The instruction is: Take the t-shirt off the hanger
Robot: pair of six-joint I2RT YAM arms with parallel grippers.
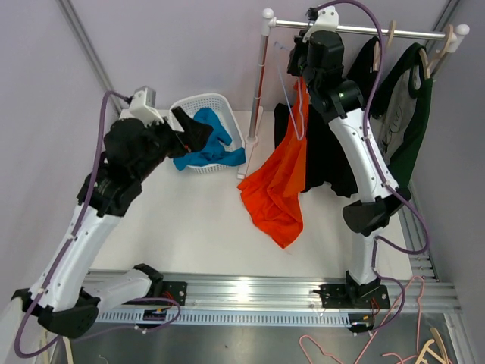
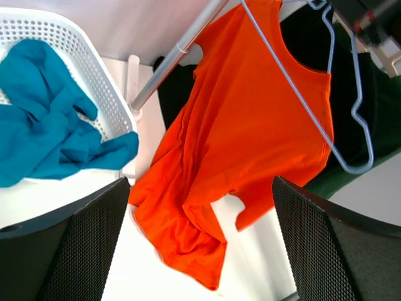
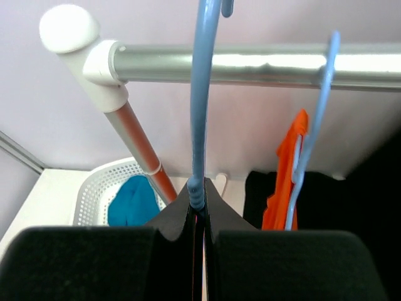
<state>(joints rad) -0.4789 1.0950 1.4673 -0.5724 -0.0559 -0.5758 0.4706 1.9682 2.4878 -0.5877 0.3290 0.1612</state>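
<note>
Left arm [image 1: 79, 246]: rises from its base at the near left edge and leans forward. The black wrist section [image 1: 135, 148] bends toward the centre. Left gripper [image 1: 193, 127] points to the robot's right and away, held above the table. In the wrist view its two fingers [image 2: 69, 251] stand wide apart with nothing between them.

Right arm [image 1: 364, 152]: elbow low at the right, white forearm reaching steeply up and away. Right gripper [image 1: 297, 68] is held high, jaws pressed together on the thin wire of the blue hanger [image 3: 200, 94].

No readable text (hanging shirt [image 1: 395, 125] print illegible)
</note>
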